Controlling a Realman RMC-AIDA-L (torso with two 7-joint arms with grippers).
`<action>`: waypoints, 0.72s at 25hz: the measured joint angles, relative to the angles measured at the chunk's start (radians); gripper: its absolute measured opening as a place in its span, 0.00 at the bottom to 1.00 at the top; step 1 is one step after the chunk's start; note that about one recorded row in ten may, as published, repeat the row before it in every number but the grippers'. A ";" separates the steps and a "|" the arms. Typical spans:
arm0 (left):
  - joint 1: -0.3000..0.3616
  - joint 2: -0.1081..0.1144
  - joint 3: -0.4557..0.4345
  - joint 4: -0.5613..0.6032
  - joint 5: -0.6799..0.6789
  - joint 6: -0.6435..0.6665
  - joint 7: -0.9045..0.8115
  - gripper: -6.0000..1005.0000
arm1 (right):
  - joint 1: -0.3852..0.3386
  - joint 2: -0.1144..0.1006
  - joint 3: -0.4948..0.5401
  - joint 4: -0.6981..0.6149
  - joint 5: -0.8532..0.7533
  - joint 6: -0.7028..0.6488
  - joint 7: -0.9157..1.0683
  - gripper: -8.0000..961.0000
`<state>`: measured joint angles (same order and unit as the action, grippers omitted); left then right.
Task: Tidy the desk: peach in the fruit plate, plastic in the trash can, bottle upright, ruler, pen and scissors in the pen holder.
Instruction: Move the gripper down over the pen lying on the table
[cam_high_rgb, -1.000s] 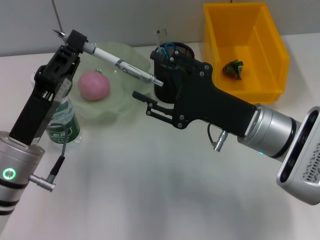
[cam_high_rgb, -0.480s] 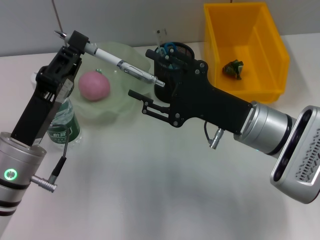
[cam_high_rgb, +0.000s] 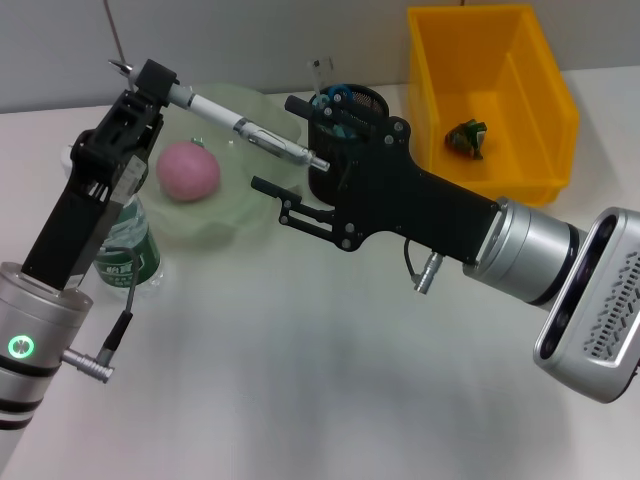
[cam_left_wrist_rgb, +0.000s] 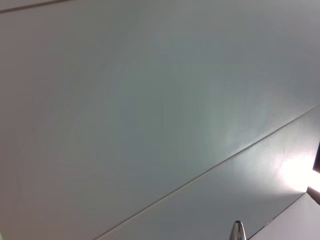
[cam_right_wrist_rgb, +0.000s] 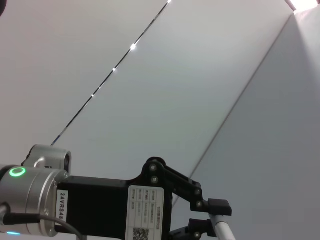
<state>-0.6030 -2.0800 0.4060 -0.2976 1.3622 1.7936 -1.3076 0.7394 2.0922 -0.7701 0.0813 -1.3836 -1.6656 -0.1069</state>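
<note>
Head view: pen (cam_high_rgb: 240, 128) in clenched left claw (cam_high_rgb: 150, 85), clicker end toward spread right claw (cam_high_rgb: 283, 147).

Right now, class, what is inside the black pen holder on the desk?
Blue scissors handles and a thin clear ruler stick out of the pen holder. The right gripper covers its front and lower part, so anything deeper inside cannot be seen.
</note>
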 joint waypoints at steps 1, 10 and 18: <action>0.000 0.000 -0.002 0.000 0.000 0.000 -0.001 0.15 | 0.001 0.000 0.000 0.000 0.000 0.000 0.000 0.69; 0.004 0.000 -0.010 0.000 0.000 0.000 -0.005 0.15 | 0.010 0.000 0.002 0.000 0.000 0.000 -0.001 0.69; 0.005 0.000 -0.010 0.000 0.000 0.000 -0.005 0.15 | 0.016 0.000 0.003 0.000 0.000 0.003 -0.001 0.64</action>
<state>-0.5981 -2.0801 0.3956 -0.2975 1.3622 1.7931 -1.3131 0.7552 2.0922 -0.7671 0.0813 -1.3836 -1.6629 -0.1075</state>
